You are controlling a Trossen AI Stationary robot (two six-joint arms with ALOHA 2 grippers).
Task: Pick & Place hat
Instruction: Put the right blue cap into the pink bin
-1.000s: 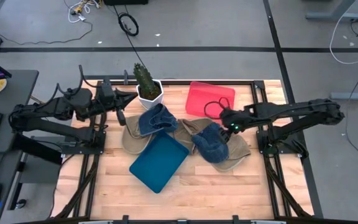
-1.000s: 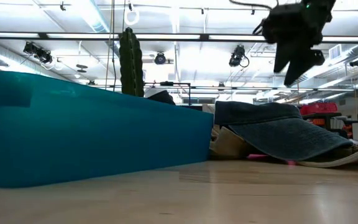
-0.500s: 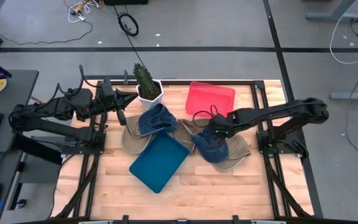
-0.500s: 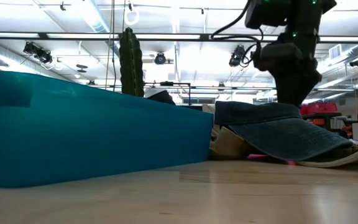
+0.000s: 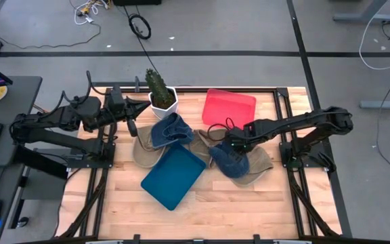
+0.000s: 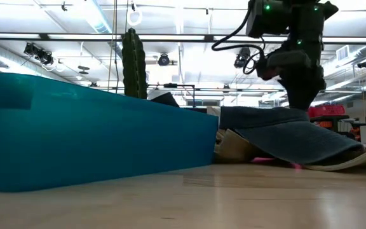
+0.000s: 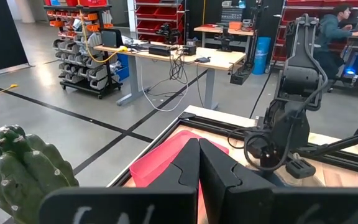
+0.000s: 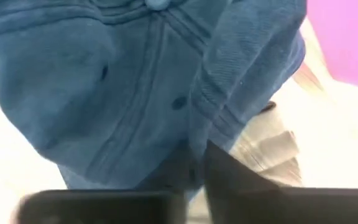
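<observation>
We see the right pincer (image 5: 229, 145) down on the blue hat (image 5: 230, 160), which lies on a tan hat (image 5: 259, 163) on the bench (image 5: 215, 203). We see it pinching the cloth. The left pincer (image 5: 143, 105), pressed together, waits by the cactus (image 5: 158, 86).

bright overhead light, blurred wrist close-up

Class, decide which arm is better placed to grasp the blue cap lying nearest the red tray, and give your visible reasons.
Right. The right claw is down on that blue cap, beside the red tray. The left claw waits by the cactus, fingers together, across the table.
</observation>
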